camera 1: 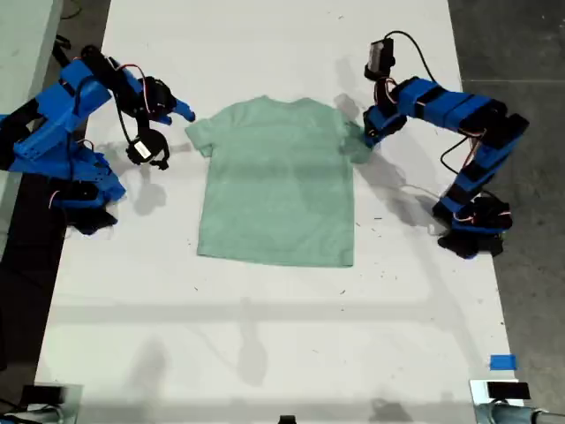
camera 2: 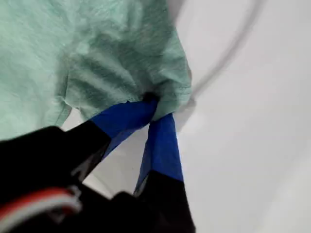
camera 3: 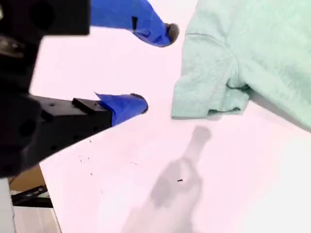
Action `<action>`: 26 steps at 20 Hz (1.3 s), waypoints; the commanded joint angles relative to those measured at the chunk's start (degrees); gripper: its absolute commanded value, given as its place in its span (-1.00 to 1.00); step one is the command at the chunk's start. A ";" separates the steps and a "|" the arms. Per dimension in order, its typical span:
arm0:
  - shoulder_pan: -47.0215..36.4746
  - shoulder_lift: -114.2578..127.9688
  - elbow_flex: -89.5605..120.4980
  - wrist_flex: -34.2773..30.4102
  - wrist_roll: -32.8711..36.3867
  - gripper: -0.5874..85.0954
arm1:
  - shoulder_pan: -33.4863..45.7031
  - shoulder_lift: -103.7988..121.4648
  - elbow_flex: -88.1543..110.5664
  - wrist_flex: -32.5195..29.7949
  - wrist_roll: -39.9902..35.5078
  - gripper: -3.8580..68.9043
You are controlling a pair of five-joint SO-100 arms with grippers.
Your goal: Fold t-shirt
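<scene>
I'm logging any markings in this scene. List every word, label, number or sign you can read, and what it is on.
No text can be read in any view.
The t-shirt is plain, with no print.
A small white label on the arm at the exterior view's left is too small to read.
The blue tape on the table bears no visible writing.

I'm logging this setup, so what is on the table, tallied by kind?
T-shirt: 1, the pale mint-green t-shirt lying flat.
Robot arms: 2, my first gripper pinching a sleeve, my second gripper open beside the other sleeve.
Blue tape piece: 1.
Total: 4.
</scene>
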 commanded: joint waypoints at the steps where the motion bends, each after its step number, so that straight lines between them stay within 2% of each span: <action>1: -1.05 0.18 -0.35 -0.88 0.79 -0.46 | -0.35 4.48 -5.27 5.01 1.23 -0.92; 3: -1.14 0.26 -0.26 -0.88 0.88 -0.46 | -0.70 7.82 -8.79 10.11 1.67 -0.92; 8: -1.14 0.44 -0.18 -0.88 0.97 -0.47 | -2.29 13.54 -29.53 28.30 2.46 -0.92; 11: -1.14 0.62 -0.09 -0.97 0.97 -0.47 | -5.98 11.51 -39.73 32.70 4.22 -0.92; 20: -1.32 2.81 1.49 -0.88 0.70 -0.47 | -21.53 -6.68 -51.42 23.91 14.59 -0.92; 26: -1.32 2.90 1.93 -1.05 0.44 -0.47 | -26.37 -21.01 -55.02 15.29 21.88 -0.93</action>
